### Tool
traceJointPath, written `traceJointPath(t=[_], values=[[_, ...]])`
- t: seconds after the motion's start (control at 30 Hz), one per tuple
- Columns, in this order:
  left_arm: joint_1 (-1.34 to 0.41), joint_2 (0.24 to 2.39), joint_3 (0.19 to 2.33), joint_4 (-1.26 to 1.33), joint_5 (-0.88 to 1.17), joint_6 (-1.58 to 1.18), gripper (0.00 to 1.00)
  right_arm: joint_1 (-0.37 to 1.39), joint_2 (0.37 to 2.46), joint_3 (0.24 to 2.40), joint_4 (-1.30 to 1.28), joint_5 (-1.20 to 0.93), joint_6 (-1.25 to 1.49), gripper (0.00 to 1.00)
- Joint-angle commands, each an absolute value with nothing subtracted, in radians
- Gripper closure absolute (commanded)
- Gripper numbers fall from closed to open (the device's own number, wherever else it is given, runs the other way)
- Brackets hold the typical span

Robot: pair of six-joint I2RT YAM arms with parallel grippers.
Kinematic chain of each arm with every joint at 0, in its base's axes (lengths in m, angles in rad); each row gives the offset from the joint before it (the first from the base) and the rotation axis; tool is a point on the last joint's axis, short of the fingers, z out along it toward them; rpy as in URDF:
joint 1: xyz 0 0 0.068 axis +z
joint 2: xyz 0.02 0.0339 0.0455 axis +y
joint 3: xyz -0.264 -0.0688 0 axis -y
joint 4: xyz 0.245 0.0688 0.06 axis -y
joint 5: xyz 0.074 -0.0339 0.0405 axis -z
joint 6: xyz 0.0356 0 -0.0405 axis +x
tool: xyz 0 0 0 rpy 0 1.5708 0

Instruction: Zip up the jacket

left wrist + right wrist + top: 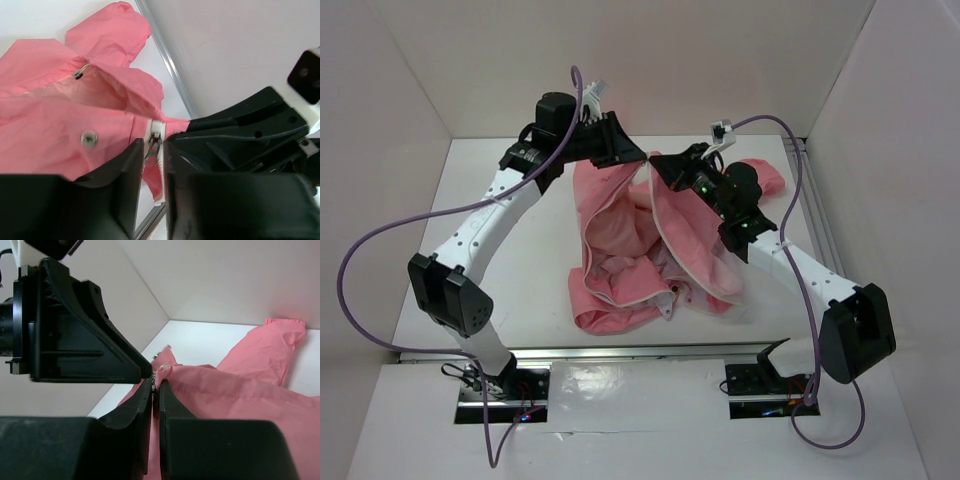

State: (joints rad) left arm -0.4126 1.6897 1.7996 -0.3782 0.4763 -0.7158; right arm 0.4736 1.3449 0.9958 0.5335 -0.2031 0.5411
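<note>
The salmon-pink jacket (pixel 640 260) lies crumpled in the middle of the table, its paler lining and white zipper edging showing. Its top is lifted where both grippers meet. My left gripper (pixel 636 157) is opening around the white zipper tape and metal slider (pixel 153 141), with the fingers (pixel 125 185) on either side. My right gripper (pixel 657 163) is shut on a fold of the jacket (pixel 240 395) right beside the zipper, tip to tip with the left gripper (pixel 145 371). The jacket (pixel 50 100) shows a metal snap (pixel 89 138).
White walls enclose the table on three sides. A metal rail (pixel 815 200) runs along the right wall and shows in the left wrist view (pixel 170 70). Another rail (pixel 640 352) crosses in front of the arm bases. Purple cables loop off both arms.
</note>
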Motion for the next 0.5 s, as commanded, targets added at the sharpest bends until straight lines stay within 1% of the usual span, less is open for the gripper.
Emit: traceJointPath(t=[0.0,0.03,0.1,0.2,0.33,0.37,0.4,0.47], values=[[-0.403,1.626,1.786,-0.341,0.466,-0.742,0.57,0.463,1.331,1.017,0.581,-0.192,0.532,1.0],[-0.403,1.611,1.773,-0.341,0.454,-0.742,0.52,0.463,1.331,1.017,0.581,-0.192,0.532,1.0],[-0.403,1.583,1.753,-0.341,0.437,-0.767,0.47,0.463,1.331,1.017,0.581,-0.192,0.523,1.0],[-0.394,1.51,1.709,-0.351,0.397,-0.804,0.47,0.463,1.341,1.017,0.572,-0.192,0.523,1.0],[-0.394,1.439,1.64,-0.373,0.391,-0.928,0.46,0.463,1.341,1.017,0.572,-0.192,0.523,1.0],[-0.394,1.427,1.619,-0.361,0.415,-0.957,0.46,0.463,1.341,1.017,0.572,-0.192,0.514,1.0],[-0.394,1.396,1.553,-0.351,0.431,-0.994,0.46,0.463,1.341,1.026,0.572,-0.192,0.514,1.0],[-0.394,1.362,1.473,-0.231,0.469,-1.109,0.46,0.463,1.341,1.026,0.572,-0.201,0.514,1.0]])
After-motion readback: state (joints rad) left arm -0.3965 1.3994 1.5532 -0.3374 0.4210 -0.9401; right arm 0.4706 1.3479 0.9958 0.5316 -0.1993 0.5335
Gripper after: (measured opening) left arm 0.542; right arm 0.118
